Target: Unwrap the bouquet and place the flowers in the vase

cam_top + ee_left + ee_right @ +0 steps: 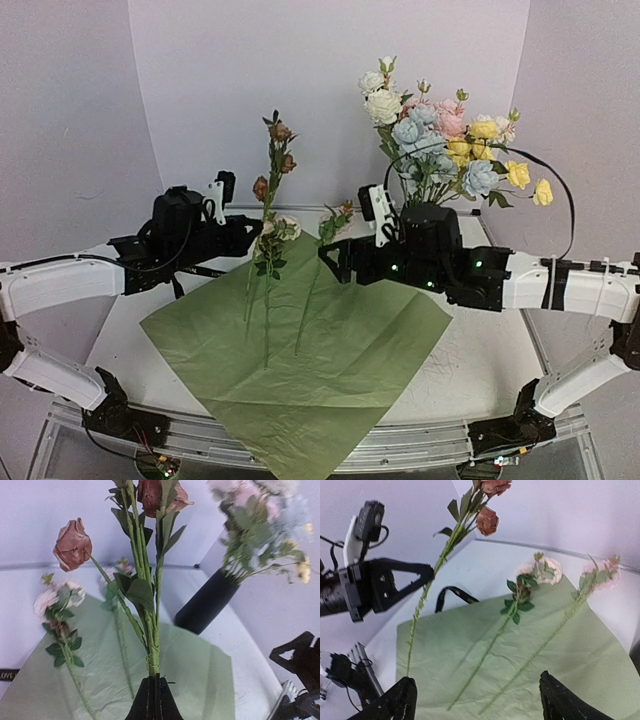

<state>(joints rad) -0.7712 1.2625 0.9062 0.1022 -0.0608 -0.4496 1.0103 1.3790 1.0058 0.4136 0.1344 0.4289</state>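
At the green paper's (200, 680) edge, black ribbon (6, 674) lettered "LOVE"

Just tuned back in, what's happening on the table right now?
The wrapping is off: the green paper lies flat. The left claw is shut on a stem of reddish blooms, holding it upright over the paper. The right claw hangs open above two more stems lying on the paper. The black vase at the back right holds a bunch of flowers.
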